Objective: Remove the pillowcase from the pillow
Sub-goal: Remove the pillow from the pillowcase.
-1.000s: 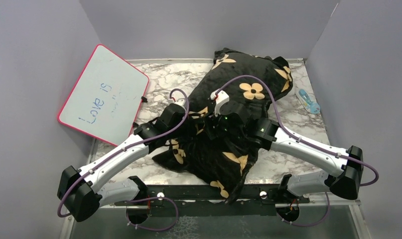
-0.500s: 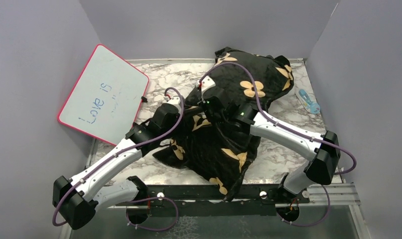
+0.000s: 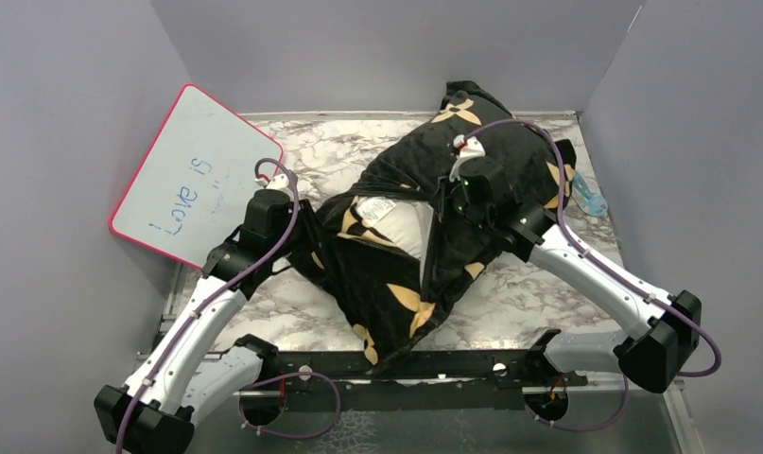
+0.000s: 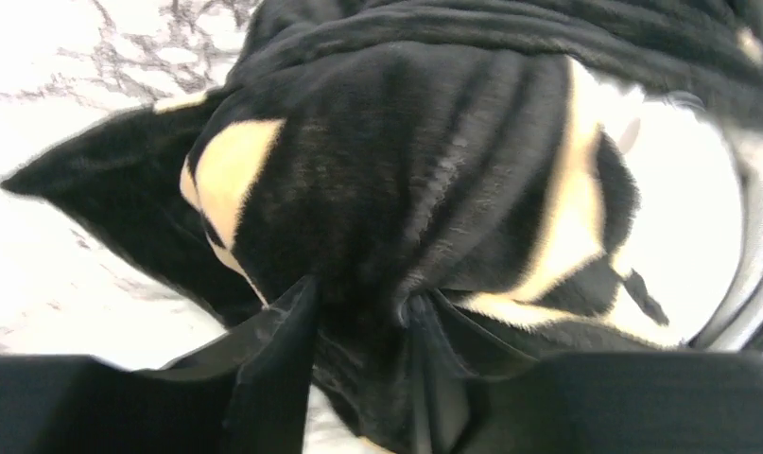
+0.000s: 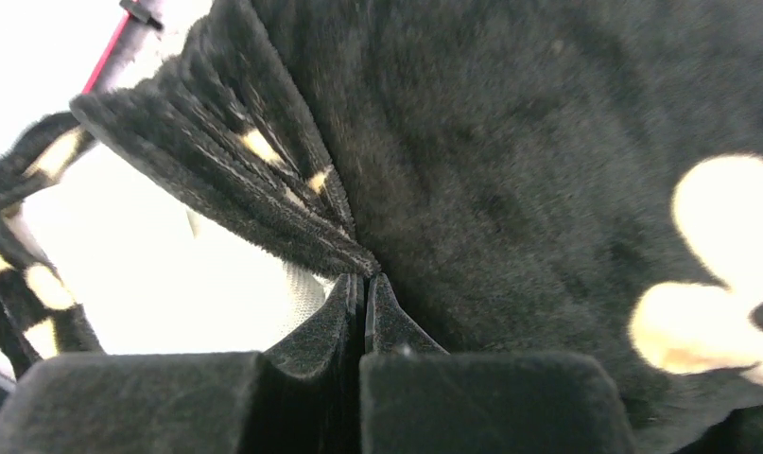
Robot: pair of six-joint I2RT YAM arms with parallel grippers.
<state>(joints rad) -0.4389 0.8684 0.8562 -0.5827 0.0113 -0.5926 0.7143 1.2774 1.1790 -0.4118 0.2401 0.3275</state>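
The white marble surface (image 3: 538, 293) holds the soft black pillowcase with tan flowers (image 3: 396, 284), lying slanted in the middle. A pink-rimmed whiteboard (image 3: 198, 180) leans at the left. The plump off-white pillow (image 3: 410, 232) peeks out of the case's gap. The left tool (image 4: 358, 317) opens around bunched black cloth. The right tool (image 5: 365, 284) squeezes tight on the case's edge.

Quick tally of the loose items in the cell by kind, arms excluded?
pillowcase: 1
pillow: 1
whiteboard: 1
small blue object: 1
Total: 4
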